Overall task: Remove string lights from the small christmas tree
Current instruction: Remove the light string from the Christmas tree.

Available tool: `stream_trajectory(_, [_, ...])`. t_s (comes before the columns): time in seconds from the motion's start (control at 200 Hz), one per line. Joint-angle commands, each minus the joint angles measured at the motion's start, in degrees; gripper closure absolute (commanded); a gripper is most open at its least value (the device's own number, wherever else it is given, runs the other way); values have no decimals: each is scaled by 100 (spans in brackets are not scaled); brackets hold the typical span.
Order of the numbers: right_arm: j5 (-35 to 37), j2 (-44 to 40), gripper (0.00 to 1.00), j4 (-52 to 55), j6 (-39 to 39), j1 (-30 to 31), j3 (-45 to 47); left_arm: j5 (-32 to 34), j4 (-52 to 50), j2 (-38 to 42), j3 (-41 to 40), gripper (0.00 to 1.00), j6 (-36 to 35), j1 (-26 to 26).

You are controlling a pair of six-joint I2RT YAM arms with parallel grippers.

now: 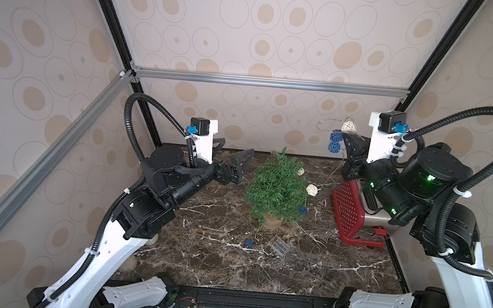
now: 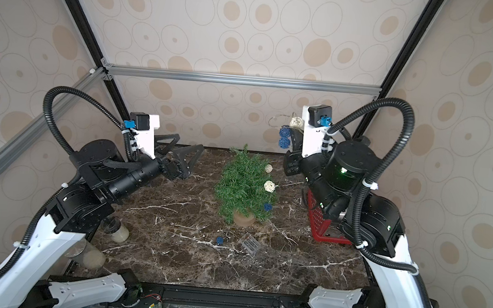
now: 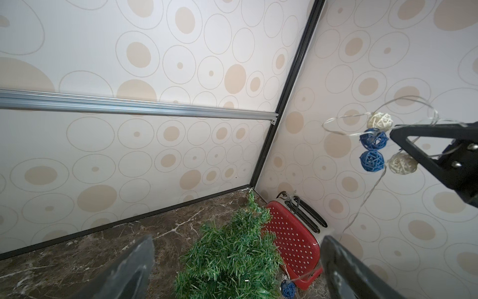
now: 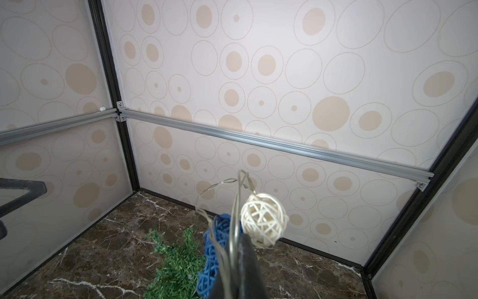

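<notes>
R gripper (image 1: pixel 345 136) is up high near the back-right corner, jaws pressed together on the string lights (image 1: pixel 335 146), a thin pale wire w/ small woven balls, cream & blue. Two blue balls + a cream one (image 4: pixel 264 223) bunch right at its tip, w/ wire loops sticking out past it. That bunch hangs well above the dark brown marble table (image 1: pixel 214 264), up and to the right of the small christmas tree (image 1: pixel 277 188), bushy green needles in a tan round pot.

Other balls of the strand are on the tree's side facing the R arm: one cream, plus a blue one low down (image 1: pixel 303 210). Another cream one hangs in the air on the wire. One more blue ball (image 1: pixel 249 242) and the clear rectangular battery box (image 1: pixel 280 246) lie on the table in front of the pot.

L gripper (image 1: pixel 236 147) is spread wide, holding nothing, left of the tree and apart from it.

Hard to see:
- The wire btwn bunch & tree is too thin to trace in both top views. The left wrist view shows one stretch dropping toward a blue ball by the tree's foot.
- How the wire winds thru the branches: can't tell.
- The red white-dotted toaster (image 1: pixel 348 212) is partly behind the R arm.
- Both wrist views cut off the pot, and their own fingers are dark blurs.
</notes>
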State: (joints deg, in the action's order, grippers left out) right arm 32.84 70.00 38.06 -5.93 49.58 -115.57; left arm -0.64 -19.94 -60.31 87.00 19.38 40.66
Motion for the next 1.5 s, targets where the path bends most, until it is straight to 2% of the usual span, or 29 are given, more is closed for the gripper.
stream_trajectory(0.0, [306,227,100,-331,-418,-142,-194,60,-36,48,25,1,-204,39])
stream_trajectory(0.125, [165,383,100,-536,-441,-496,-380,46,-75,28,95,1,-245,38])
stream_trajectory(0.305, [-475,841,100,-523,-205,-1166,-909,79,-184,-98,316,1,-426,38])
stream_trajectory(0.531, [-970,1736,100,-272,-1,-1900,-2191,368,-394,-447,773,1,-804,39])
stream_trajectory(0.771, [-1535,2554,100,-364,402,-2602,-2847,890,-122,-823,950,0,-1255,-97])
stream_trajectory(0.936, [-1914,3242,100,-549,663,-2928,-3187,181,53,-1314,1197,1,-974,-924])
stream_trajectory(1.162, [-2403,4134,100,-1010,1045,-3263,-3713,204,457,-2087,1497,1,-1355,-1118])
stream_trajectory(1.337, [-3114,4806,100,-1394,1356,-3323,-4037,-619,907,-2703,1709,1,-923,-1723])
stream_trajectory(1.362, [-3239,4883,100,-1454,1396,-3480,-4051,-737,994,-2802,1737,1,-869,-1808])
stream_trajectory(1.497, [-3916,5305,100,-1824,1838,-3627,-4061,-1221,1243,-3427,2157,1,-823,-1986])
